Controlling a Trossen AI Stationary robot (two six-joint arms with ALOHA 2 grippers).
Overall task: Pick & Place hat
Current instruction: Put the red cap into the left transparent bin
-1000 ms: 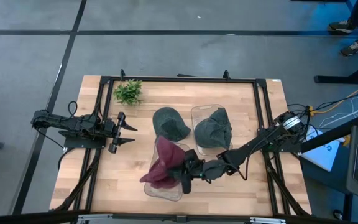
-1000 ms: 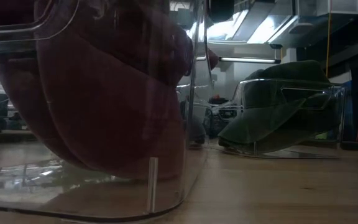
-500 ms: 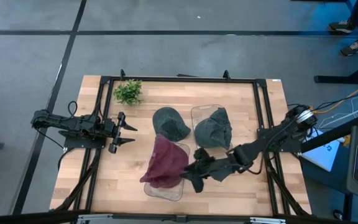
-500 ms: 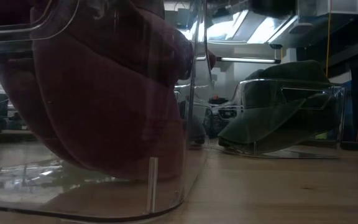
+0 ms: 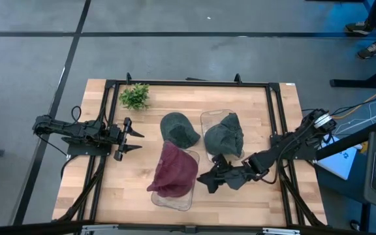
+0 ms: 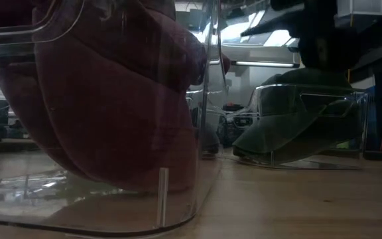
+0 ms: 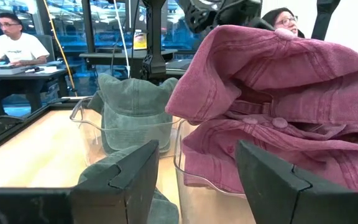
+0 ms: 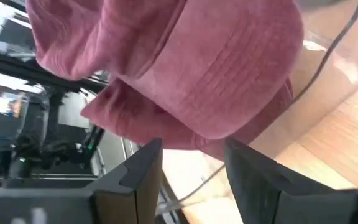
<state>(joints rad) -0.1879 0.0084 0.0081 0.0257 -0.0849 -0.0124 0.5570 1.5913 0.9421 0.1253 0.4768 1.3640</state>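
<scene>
Robotics lab — framed test table [image 5: 286, 130], desks

The wooden table [image 5: 142, 189] carries a small green plant [image 5: 134, 96], a loose grey-green hat [image 5: 178, 129] and two clear holders [image 5: 209, 119].

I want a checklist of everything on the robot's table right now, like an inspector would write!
Surface: wooden table inside a black frame.
Job's things: red hat draped over a clear stand; a green hat on a second clear stand; another green hat flat on the wood.
Clutter: small green plant at a far corner.
Grippers: left gripper open, empty, parked at the left side; right gripper open, empty, just right of the red hat.
Cables: wires beside the right arm's base.
Surroundings: grey floor; people at desks behind.
</scene>
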